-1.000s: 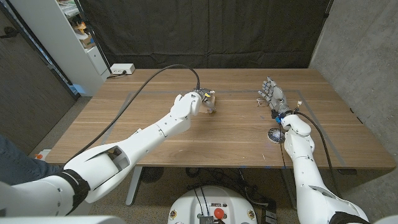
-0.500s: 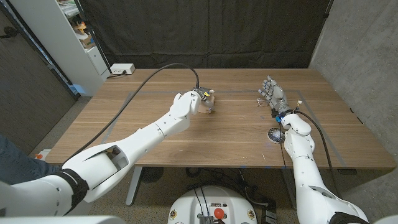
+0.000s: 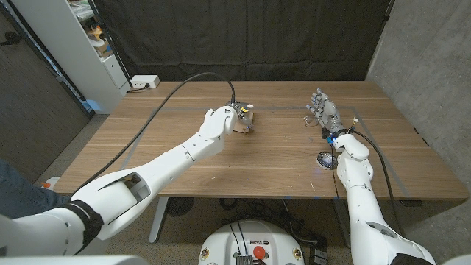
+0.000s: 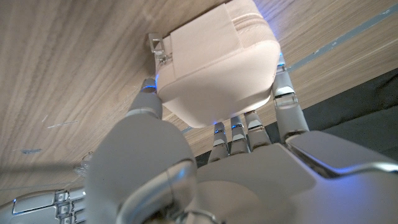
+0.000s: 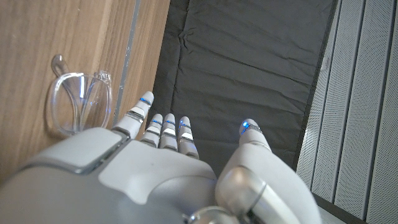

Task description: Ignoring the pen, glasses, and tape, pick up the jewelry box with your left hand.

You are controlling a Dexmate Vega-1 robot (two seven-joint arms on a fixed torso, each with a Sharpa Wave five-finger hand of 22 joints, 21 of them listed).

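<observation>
Here the jewelry box point(image 4: 214, 62) is held over the table point(image 3: 280, 158), clamped between thumb and fingers of the left hand point(image 3: 234, 120) for lifting, while the right hand point(image 3: 321, 112), empty and fingers loosely extended, is kept beside the glasses point(image 5: 78, 102).

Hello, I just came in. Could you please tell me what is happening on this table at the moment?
The robot's left hand is closed around the small pale jewelry box near the middle of the wooden table; whether it is lifted yet is hard to tell. The right hand waits with spread fingers on the other side, holding nothing, beside the clear glasses. A tape roll lies by the right forearm.
</observation>
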